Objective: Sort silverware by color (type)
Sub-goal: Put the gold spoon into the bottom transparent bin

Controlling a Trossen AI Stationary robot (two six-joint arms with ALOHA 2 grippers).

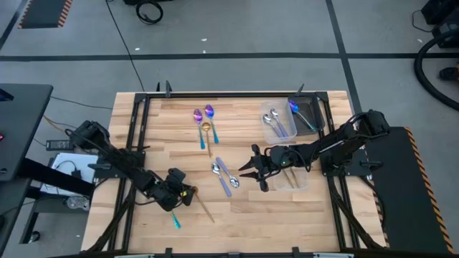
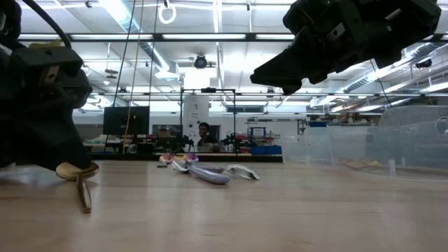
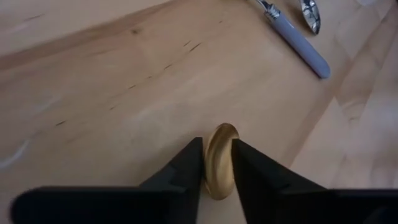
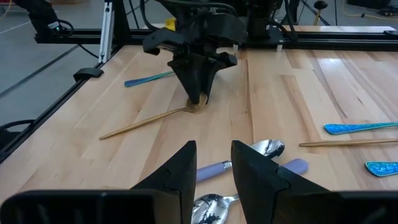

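Note:
My left gripper (image 1: 185,193) is at the table's near left, shut on a gold spoon (image 1: 204,208). It also shows in the right wrist view (image 4: 199,93). My right gripper (image 1: 252,170) is open and empty at mid table, above and just right of two spoons with lavender handles (image 1: 224,176), which lie flat on the wood. Two purple-blue spoons (image 1: 203,115) and another gold spoon (image 1: 206,130) lie at the far middle. A teal-handled spoon (image 1: 176,221) lies near the front edge. My left gripper pinches the gold spoon's bowl (image 3: 219,163) edge-on between its two fingers (image 3: 186,171). The fingers slant down from the table's left. The handle (image 4: 140,123) runs away from the fingers toward the near edge and lies on the table.
Plastic containers stand at the right: a clear one with silver spoons (image 1: 277,123), a dark one with a purple-blue spoon (image 1: 307,111), and a clear one under my right arm (image 1: 294,179). Black frame rails (image 1: 136,129) run along the table's sides. A person shows far behind the table (image 2: 204,133).

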